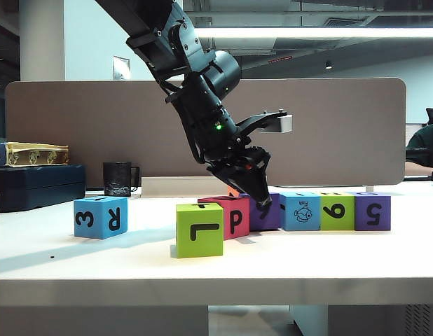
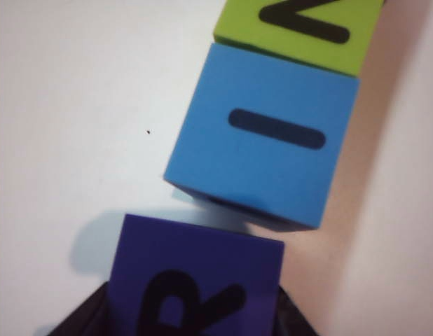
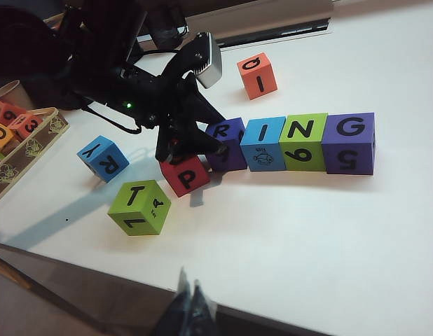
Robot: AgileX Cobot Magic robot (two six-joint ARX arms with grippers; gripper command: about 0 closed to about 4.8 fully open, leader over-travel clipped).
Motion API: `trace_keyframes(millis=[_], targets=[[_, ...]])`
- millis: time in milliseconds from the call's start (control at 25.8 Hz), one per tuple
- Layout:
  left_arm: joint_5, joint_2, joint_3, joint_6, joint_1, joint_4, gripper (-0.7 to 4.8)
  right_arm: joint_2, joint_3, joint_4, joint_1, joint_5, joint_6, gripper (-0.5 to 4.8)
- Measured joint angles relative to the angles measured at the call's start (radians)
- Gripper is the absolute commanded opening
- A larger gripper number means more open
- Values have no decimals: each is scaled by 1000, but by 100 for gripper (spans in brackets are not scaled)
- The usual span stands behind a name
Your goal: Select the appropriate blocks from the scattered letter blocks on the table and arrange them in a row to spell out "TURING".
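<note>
Left end effector (image 1: 262,199): down at the left end of the row, fingers either side of the purple R block (image 2: 195,280). Jaws stand partly apart around the cube; whether the pads press it or have let go cannot be told from these views. In the left wrist view the dark finger bases show at both lower corners of the block.

Right end effector (image 3: 188,301): parked at the near edge of the worktop (image 3: 307,245), well clear of all blocks, fingertips together, holding nothing.

Step in hand, as I judge: seating R against the blue I block (image 2: 262,133). Row reads R, I, N, G: the lime N block (image 3: 302,140) and purple G block (image 3: 349,143) sit touching. R sits slightly skewed, with a thin gap to I.

Still needed: U and T. The lime T block (image 3: 139,206) lies loose in front, rotated. The magenta P block (image 3: 185,175) sits hard by R's left side and crowds the next slot. No U face visible. Blue R/Y block (image 3: 104,157) and orange block (image 3: 257,75) lie apart.

Next move calls for a clean vertical retreat without dragging R, then clearing P.

Blocks: matte, sharp-edged cubes, printed black glyphs. Worktop smooth and white.
</note>
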Motion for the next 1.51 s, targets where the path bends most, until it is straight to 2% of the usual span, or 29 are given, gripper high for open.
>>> trace_keyframes(millis=[155, 194, 504, 737, 969, 1124, 1241, 1396, 1512], targets=[[3, 0, 0, 0, -2, -9, 406, 0, 0, 0, 0, 0, 0, -1], [3, 0, 0, 0, -3, -14, 414, 0, 0, 0, 0, 0, 0, -1], [-15, -12, -2, -1, -4, -34, 414, 0, 0, 0, 0, 0, 0, -1], [-33, -109, -2, -4, -4, -38, 414, 0, 0, 0, 0, 0, 0, -1], [-35, -133, -2, -71, -4, -30, 413, 0, 0, 0, 0, 0, 0, -1], [-45, -133, -2, -75, -4, -26, 413, 0, 0, 0, 0, 0, 0, -1], [-132, -133, -2, -79, -4, 5, 413, 0, 0, 0, 0, 0, 0, -1], [-277, -134, -2, -132, -2, 19, 413, 0, 0, 0, 0, 0, 0, -1], [-313, -144, -4, -186, 4, -5, 413, 0, 0, 0, 0, 0, 0, -1]])
